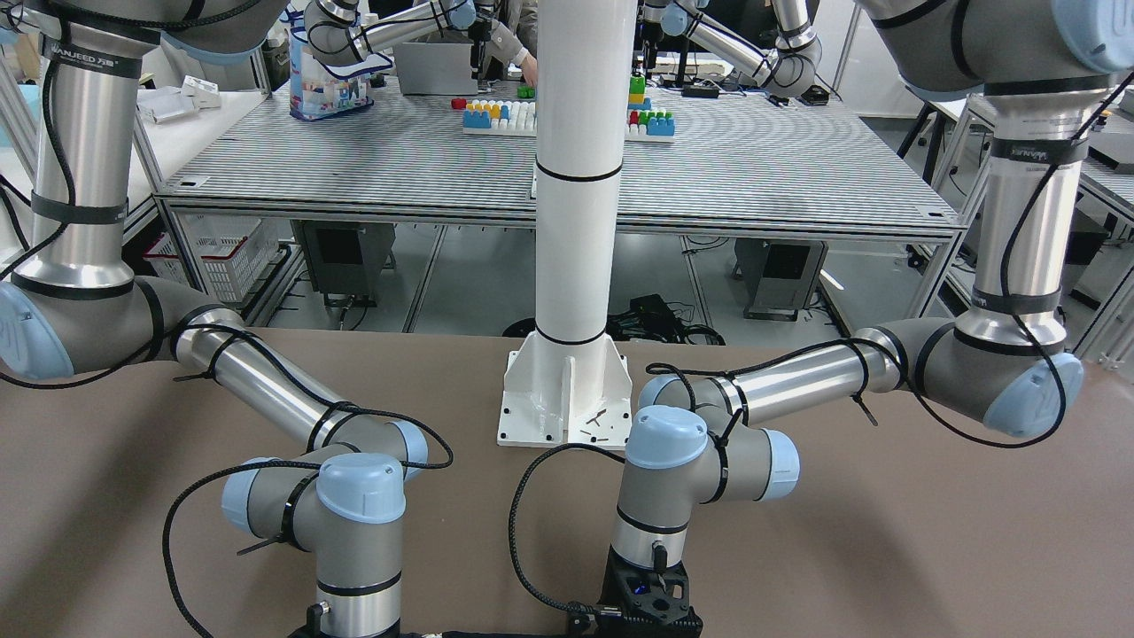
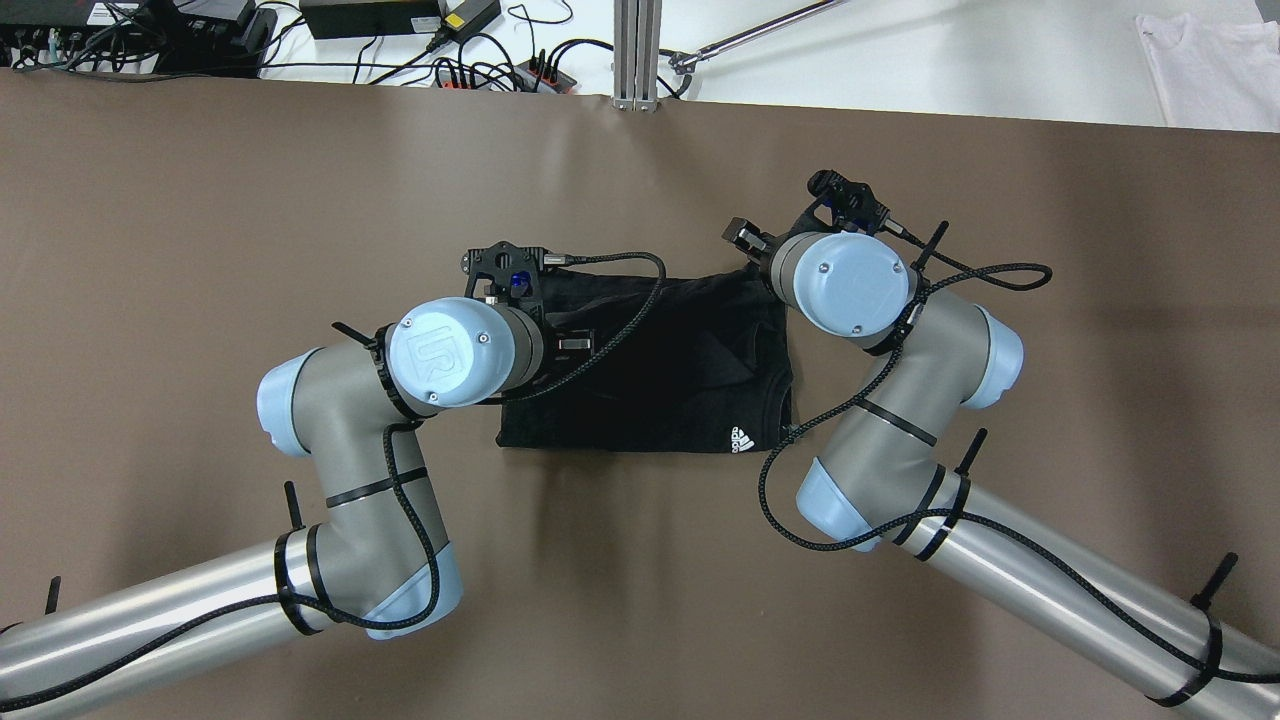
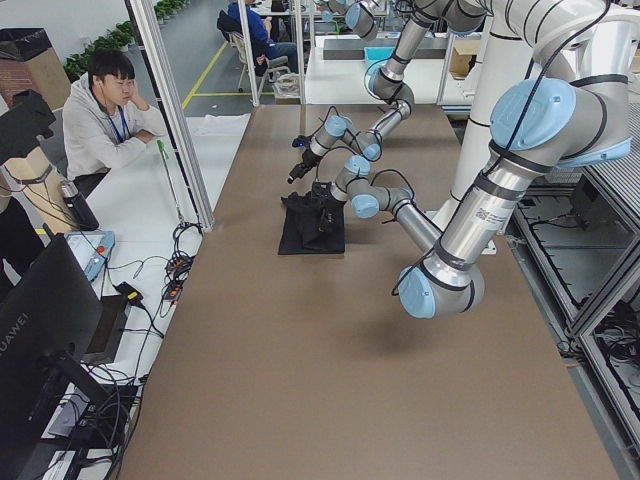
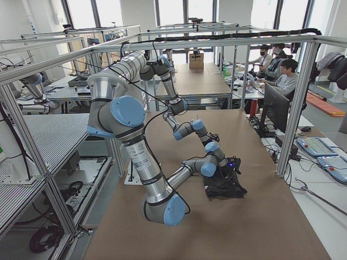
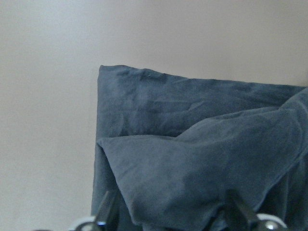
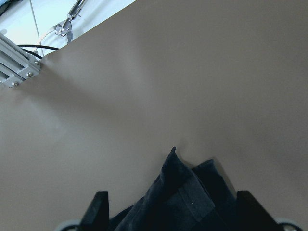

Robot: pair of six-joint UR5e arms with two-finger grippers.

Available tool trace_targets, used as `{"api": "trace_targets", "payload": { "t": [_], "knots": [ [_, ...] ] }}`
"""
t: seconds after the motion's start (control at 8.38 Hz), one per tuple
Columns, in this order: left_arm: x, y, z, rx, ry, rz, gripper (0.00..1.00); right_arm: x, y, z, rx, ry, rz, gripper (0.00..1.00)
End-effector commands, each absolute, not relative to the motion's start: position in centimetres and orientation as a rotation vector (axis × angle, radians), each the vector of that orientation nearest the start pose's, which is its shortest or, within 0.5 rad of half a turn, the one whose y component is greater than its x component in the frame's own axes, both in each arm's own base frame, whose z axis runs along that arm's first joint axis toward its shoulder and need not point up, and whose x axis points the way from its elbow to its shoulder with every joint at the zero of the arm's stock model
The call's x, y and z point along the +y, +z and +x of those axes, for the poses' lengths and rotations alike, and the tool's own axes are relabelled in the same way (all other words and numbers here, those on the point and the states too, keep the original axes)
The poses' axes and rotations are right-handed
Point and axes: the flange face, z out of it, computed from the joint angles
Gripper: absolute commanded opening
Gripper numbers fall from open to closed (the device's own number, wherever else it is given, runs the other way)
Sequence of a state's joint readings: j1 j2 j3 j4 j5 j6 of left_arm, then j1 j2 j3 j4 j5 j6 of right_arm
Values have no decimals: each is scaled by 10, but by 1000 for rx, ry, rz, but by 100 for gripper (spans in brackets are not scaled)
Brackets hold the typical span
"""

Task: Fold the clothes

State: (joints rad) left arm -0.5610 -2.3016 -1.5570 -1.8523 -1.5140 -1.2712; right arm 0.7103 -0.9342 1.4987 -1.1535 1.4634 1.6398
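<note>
Rumpled black clothes (image 2: 660,400), folded, white logo (image 2: 741,440) at corner; left gripper (image 5: 169,214), right gripper (image 6: 171,204) spread apart.

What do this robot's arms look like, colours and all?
Both the left arm and right arm are silver tubes linked by grey joints with pale blue caps; a UR logo marks one blue cap. Black braided cables, strapped with black ties, run along them. The left pincer and right pincer are black.

White pillar (image 1: 576,221) blocks the desk's (image 2: 200,200) robot-side edge; left arm (image 2: 350,450) and right arm (image 2: 900,430) crowd the central black shirt (image 2: 690,380); both ends lie open.
</note>
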Motion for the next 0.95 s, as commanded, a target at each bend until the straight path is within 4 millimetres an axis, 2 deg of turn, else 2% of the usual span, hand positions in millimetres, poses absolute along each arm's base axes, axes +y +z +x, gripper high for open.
{"api": "trace_targets", "payload": {
  "t": [0.0,0.24,0.48,0.6,0.72,0.84],
  "knots": [
    [-517,189,524,868,-250,491,0,-580,267,-454,-923,766,413,94],
    [-547,204,506,815,-258,504,0,-579,267,-454,-923,766,414,94],
    [-588,221,484,774,-249,486,0,-579,266,-455,-924,766,414,94],
    [-611,218,488,750,-254,482,0,-579,268,-456,-922,764,413,94],
    [-615,197,486,779,-249,482,0,-579,266,-455,-924,766,414,94],
    [-607,190,488,830,-206,428,26,-579,268,-455,-921,765,414,94]
  ]
}}
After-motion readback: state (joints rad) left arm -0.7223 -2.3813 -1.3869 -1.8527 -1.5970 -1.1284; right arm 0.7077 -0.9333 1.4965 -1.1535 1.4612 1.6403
